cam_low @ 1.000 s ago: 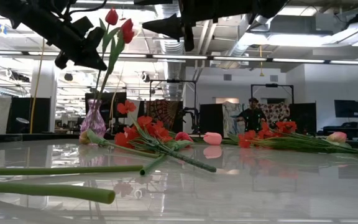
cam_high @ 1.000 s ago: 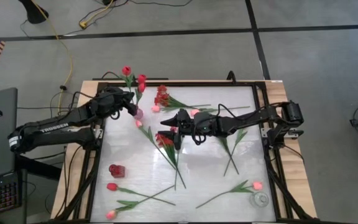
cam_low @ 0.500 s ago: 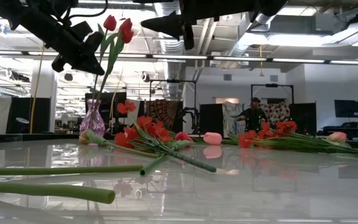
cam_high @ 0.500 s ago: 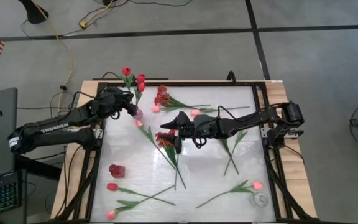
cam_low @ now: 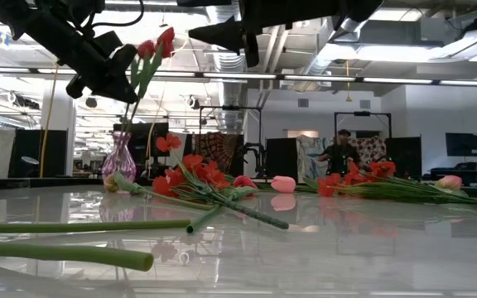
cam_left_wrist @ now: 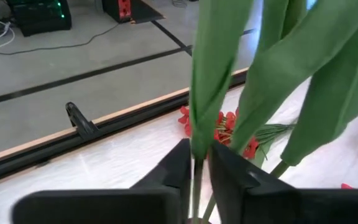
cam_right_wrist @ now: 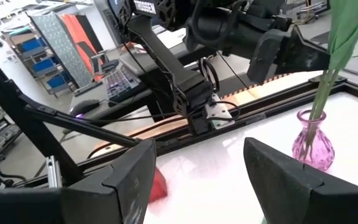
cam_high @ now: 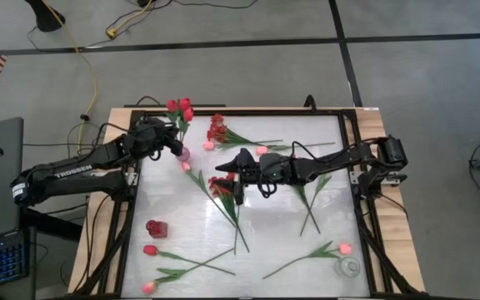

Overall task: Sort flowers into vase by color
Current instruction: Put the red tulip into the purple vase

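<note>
A pink glass vase stands at the table's far left, also in the low view. Three red tulips on leafy green stems stand in it. My left gripper is just above the vase, level with the stems, its narrow gap closed around one stem. My right gripper hovers open over the table's middle, holding nothing; its wrist view looks at the vase. More flowers lie flat on the table: red sprays and pink tulips. My left gripper pinches one tulip's thin stem between its two fingers, below the leaves and above the vase's mouth. The fingers come about level from the table's left side and lie across the stem. The stem stands nearly upright with its lower end in the vase.
A small red vase stands near the left edge and a clear glass one at the near right corner. Tulips lie at the near left and near right. A black frame rail borders the table. A person stands far behind.
The tulip at my left gripper has sunk lower in the vase, and its head has tipped in beside another tulip's head. Both arms have stayed where they were.
</note>
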